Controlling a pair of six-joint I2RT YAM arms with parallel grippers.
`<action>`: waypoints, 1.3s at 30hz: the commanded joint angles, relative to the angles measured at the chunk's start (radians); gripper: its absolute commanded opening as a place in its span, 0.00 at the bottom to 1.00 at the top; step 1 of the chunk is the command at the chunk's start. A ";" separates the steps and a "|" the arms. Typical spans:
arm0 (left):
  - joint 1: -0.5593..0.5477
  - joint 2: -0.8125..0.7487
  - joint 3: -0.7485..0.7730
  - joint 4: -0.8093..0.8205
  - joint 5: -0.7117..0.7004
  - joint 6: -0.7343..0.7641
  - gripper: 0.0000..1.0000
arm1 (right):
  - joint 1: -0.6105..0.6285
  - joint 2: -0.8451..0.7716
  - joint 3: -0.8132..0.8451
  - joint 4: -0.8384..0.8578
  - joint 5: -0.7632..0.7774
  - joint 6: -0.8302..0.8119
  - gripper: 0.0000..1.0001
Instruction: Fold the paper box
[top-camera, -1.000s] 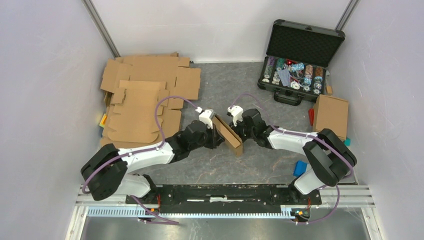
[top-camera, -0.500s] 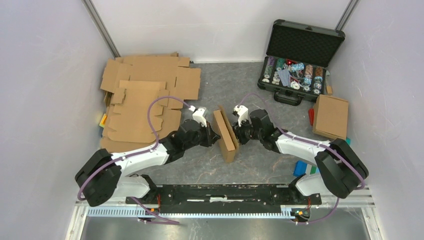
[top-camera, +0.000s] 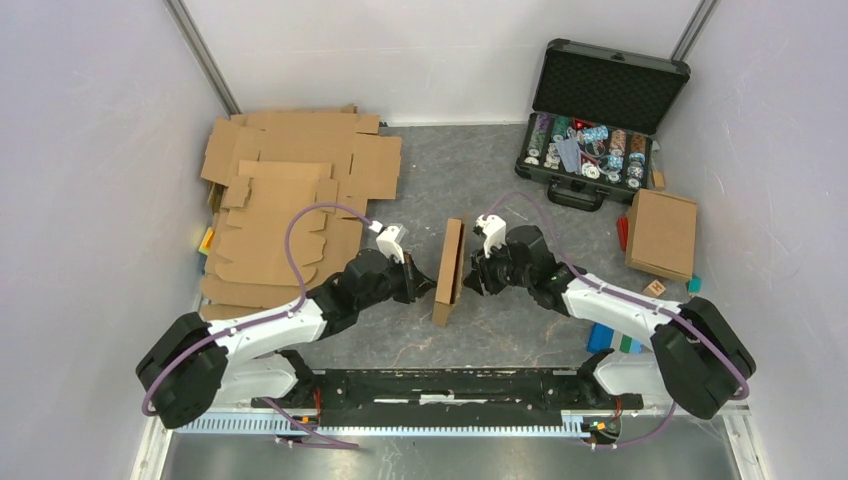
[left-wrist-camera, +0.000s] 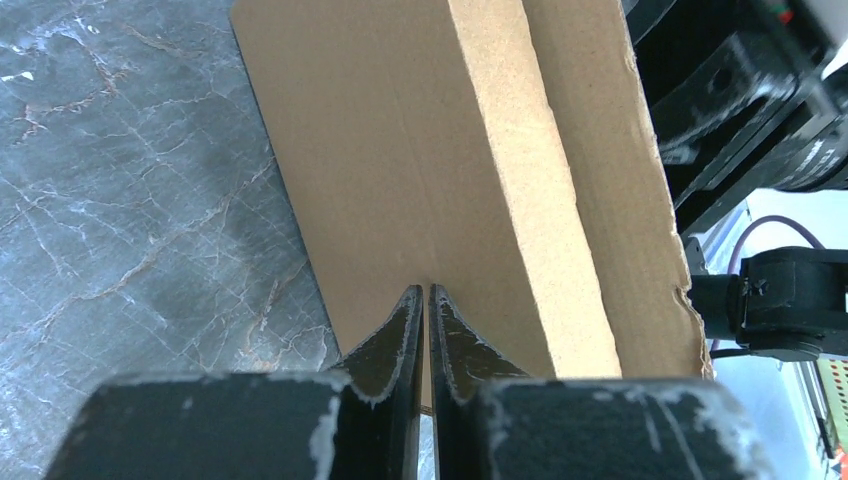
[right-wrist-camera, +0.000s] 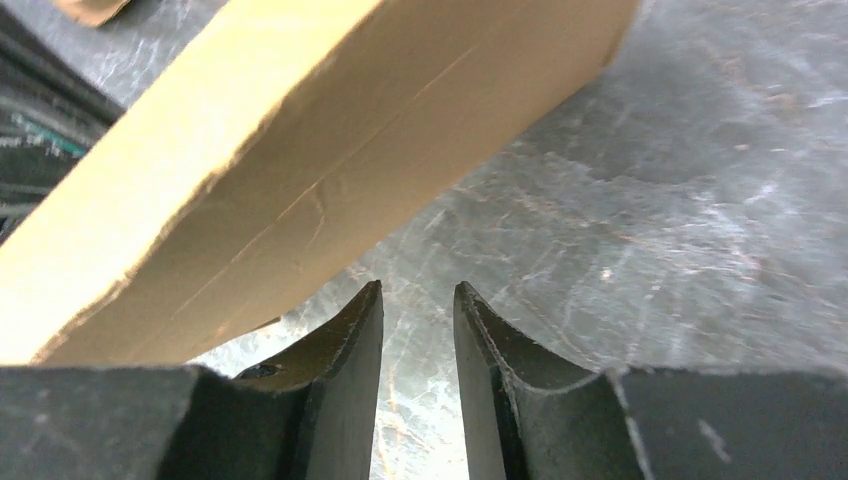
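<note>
White walls (top-camera: 420, 50) enclose the grey marbled table (top-camera: 450, 170) before you. The paper box (top-camera: 449, 272) stands on edge mid-table. Flat cardboard sheets (top-camera: 290, 190) lie well to its left, and an open black case (top-camera: 595, 125) beyond it to the right. The left arm (top-camera: 290, 320) and right arm (top-camera: 610, 300) reach low toward the box from either side. Left gripper (left-wrist-camera: 427, 292): fingers pressed together, tips against the box's face. Right gripper (right-wrist-camera: 418, 290): fingers spread, holding nothing, just beside the box.

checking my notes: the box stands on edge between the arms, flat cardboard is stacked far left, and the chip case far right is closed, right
Not quite: the chip case is open, its lid raised, as the top external view shows. The rest holds: the box on edge, the flat cardboard stacked far left.
</note>
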 joint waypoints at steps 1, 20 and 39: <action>0.005 0.008 0.004 0.058 0.017 -0.029 0.12 | -0.005 -0.061 0.074 -0.044 0.169 0.029 0.39; 0.001 0.031 0.060 0.037 0.034 -0.031 0.12 | 0.078 0.006 0.178 -0.094 0.186 0.014 0.41; 0.001 0.066 0.112 0.018 -0.009 0.010 0.12 | -0.028 -0.156 0.188 -0.161 0.094 0.034 0.58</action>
